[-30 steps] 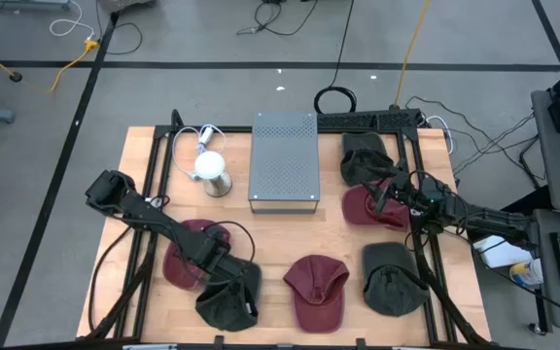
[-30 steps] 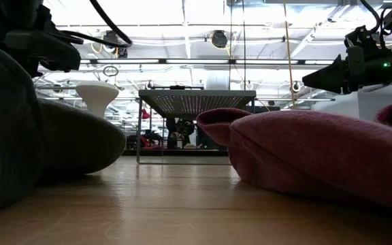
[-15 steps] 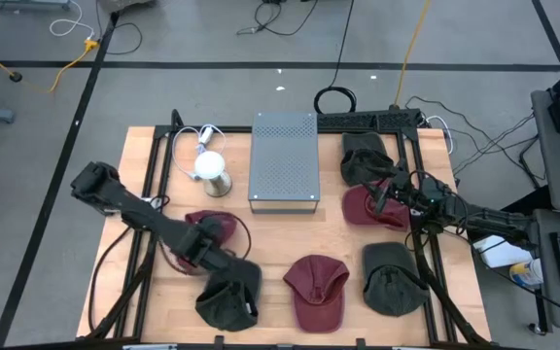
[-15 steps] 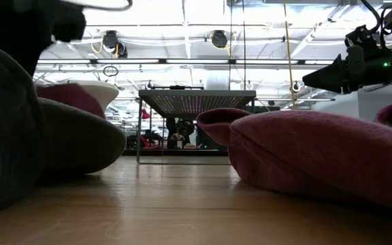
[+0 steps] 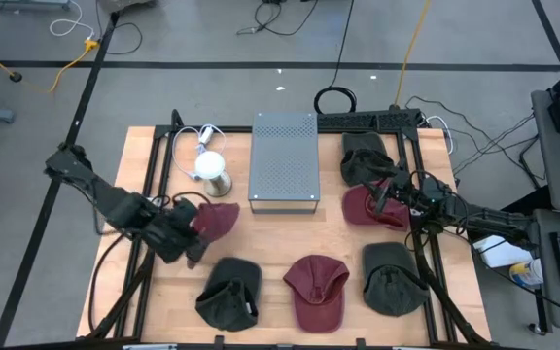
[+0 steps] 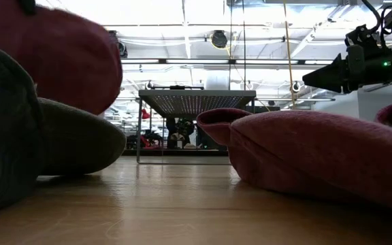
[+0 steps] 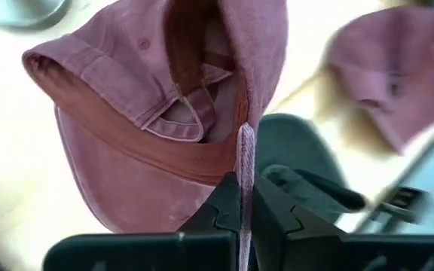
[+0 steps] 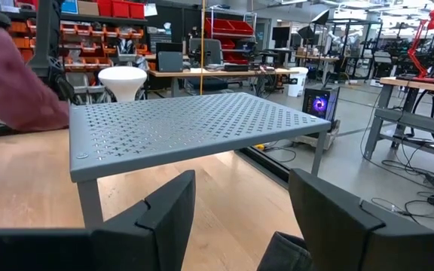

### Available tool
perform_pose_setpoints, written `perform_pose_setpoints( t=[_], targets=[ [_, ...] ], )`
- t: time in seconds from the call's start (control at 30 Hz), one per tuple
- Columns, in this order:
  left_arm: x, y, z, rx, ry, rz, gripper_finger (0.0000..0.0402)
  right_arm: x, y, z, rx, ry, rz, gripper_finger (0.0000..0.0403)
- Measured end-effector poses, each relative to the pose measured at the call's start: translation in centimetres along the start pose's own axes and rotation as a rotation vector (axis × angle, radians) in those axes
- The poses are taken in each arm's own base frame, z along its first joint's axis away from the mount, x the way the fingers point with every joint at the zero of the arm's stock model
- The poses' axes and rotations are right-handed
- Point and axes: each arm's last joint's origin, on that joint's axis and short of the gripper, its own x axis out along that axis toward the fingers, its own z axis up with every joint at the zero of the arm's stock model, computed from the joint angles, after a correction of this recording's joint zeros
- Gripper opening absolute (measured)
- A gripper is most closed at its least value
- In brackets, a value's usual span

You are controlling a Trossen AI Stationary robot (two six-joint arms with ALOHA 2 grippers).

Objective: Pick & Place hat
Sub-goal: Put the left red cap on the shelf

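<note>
High view: the left gripper (image 5: 191, 231) hangs over the left half of the tabletop (image 5: 333, 243), with a maroon hat (image 5: 214, 220) dangling from it, just in front of the white lamp (image 5: 212, 171) and a little left of the grey perforated stand (image 5: 284, 161). A dark green hat (image 5: 229, 294) lies on the wood nearer the front edge, and another maroon hat (image 5: 317, 290) sits at front centre. The right gripper (image 5: 385, 197) waits well apart, on the right side, beside more hats.

Low view: the carried hat (image 6: 53, 58) fills the upper left, clear of the wood, above the dark green hat (image 6: 73, 143). The stand (image 6: 197, 102) shows behind, in the middle.

Left wrist view: the fingers (image 7: 218, 217) are pressed together on a thin fold of the hat's side; the cap hangs open from the pinch, brim away from the arm.

Right wrist view: its dark fingers (image 8: 164, 214) stand spread with nothing between them, facing the stand's top (image 8: 194, 124).

Key relation: the hat is already in the left arm's hold, and the stand lies close to its right, so I judge that arm is the nearer one for any placing there.
</note>
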Motion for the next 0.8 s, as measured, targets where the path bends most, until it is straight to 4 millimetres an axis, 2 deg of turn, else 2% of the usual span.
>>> perform_pose_setpoints(
  t=[0.2,0.5,0.67,0.8],
  targets=[
    [-2.9,0.0,0.9,0.016,-0.088,-0.252,0.001,0.0,0.0,0.0,0.0,-0.002,0.0,0.021],
    [-6.3,-1.8,3.0,-0.026,-0.297,-0.634,0.001,0.0,0.0,0.0,-0.013,-0.003,0.0,0.021],
    [-6.8,-2.5,4.0,-0.091,-0.383,-0.703,0.001,0.0,-0.1,0.1,-0.446,0.003,-0.039,0.021],
    [-6.5,-3.2,4.4,-0.13,-0.436,-0.715,0.001,0.0,-0.1,0.0,-0.635,0.004,-0.029,0.021]
  ],
)
